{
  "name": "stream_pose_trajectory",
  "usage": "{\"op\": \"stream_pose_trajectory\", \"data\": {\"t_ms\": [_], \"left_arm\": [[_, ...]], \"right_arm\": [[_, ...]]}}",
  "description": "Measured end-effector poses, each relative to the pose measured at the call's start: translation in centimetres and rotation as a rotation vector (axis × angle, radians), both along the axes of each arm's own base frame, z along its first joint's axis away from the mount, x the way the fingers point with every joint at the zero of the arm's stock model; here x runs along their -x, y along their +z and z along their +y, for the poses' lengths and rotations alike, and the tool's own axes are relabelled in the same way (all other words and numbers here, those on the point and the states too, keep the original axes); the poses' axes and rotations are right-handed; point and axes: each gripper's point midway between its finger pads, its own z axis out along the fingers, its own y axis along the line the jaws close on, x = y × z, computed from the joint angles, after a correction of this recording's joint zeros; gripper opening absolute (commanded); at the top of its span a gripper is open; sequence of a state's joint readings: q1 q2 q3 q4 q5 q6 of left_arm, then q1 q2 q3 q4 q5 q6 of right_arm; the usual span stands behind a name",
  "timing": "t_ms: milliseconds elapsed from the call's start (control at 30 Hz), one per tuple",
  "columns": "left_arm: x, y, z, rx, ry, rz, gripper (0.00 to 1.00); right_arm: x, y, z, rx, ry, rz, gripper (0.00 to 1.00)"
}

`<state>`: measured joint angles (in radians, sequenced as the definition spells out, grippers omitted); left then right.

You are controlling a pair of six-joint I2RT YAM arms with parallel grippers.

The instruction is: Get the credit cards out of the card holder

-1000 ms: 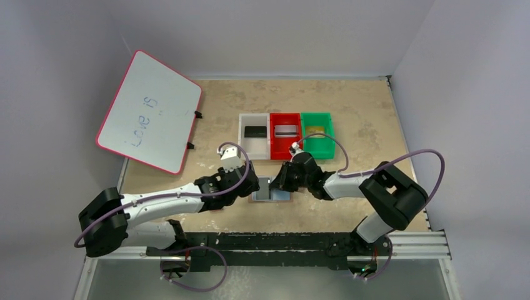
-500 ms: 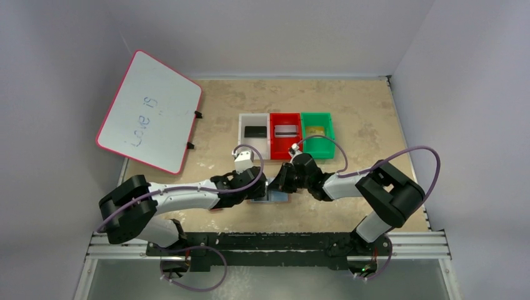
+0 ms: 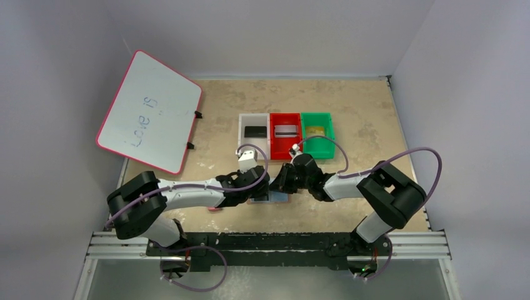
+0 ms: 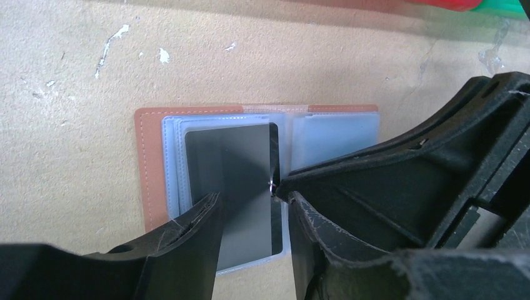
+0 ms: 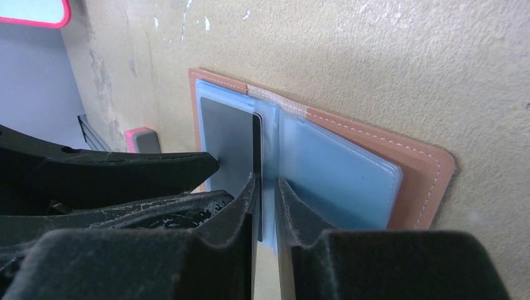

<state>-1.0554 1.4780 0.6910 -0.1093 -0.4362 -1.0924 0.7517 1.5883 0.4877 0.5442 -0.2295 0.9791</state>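
Nearest the bases, both arms reach inward and meet over the card holder (image 4: 149,181), which lies open and flat on the table (image 3: 362,112) just in front of the bins; its tan leather shows as a border around the pale blue clear sleeves (image 5: 337,175).

The left gripper (image 4: 251,200) is partly open, its fingers set to either side of the near end of a dark card (image 4: 231,169); a sliver of sleeve shows between the card's edge and the right-hand finger, so it has hold of nothing.

The dark card lies on the left stack of sleeves, its right edge along the fold of the holder.

The right gripper (image 5: 265,187) comes in from the other side with its jaws nearly together; the card's edge and a fold of sleeve run into the narrow gap (whether they are truly clamped I cannot tell), and one fingertip touches the card's right edge.

A pink-and-grey eraser (image 5: 140,139) sits on the table beside the holder.

Further back stand three bins in a row, touching: the white bin (image 3: 250,120) holds a black card (image 3: 254,131); the red bin (image 3: 278,150) a silver-grey card (image 3: 285,130); the green bin (image 3: 319,147) a gold card (image 3: 314,129).

Far left, a pink-rimmed whiteboard (image 3: 150,111) reads "Love is".
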Motion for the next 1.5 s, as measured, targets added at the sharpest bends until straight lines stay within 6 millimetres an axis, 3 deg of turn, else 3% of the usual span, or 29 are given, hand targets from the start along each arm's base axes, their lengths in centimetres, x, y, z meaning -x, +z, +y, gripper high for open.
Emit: {"op": "stream_pose_trajectory", "data": {"t_ms": [967,1300,1500], "left_arm": [[0.5,-0.5,1.9,-0.086,0.019,0.024,0.46],[0.5,-0.3,1.5,-0.071,0.007,0.022,0.47],[0.1,2.2,1.2,-0.007,0.015,-0.023,0.48]], "right_arm": [[0.1,0.0,-0.1,0.002,0.000,0.004,0.20],[0.1,0.0,-0.1,0.002,0.000,0.003,0.20],[0.1,0.0,-0.1,0.002,0.000,0.004,0.20]]}}
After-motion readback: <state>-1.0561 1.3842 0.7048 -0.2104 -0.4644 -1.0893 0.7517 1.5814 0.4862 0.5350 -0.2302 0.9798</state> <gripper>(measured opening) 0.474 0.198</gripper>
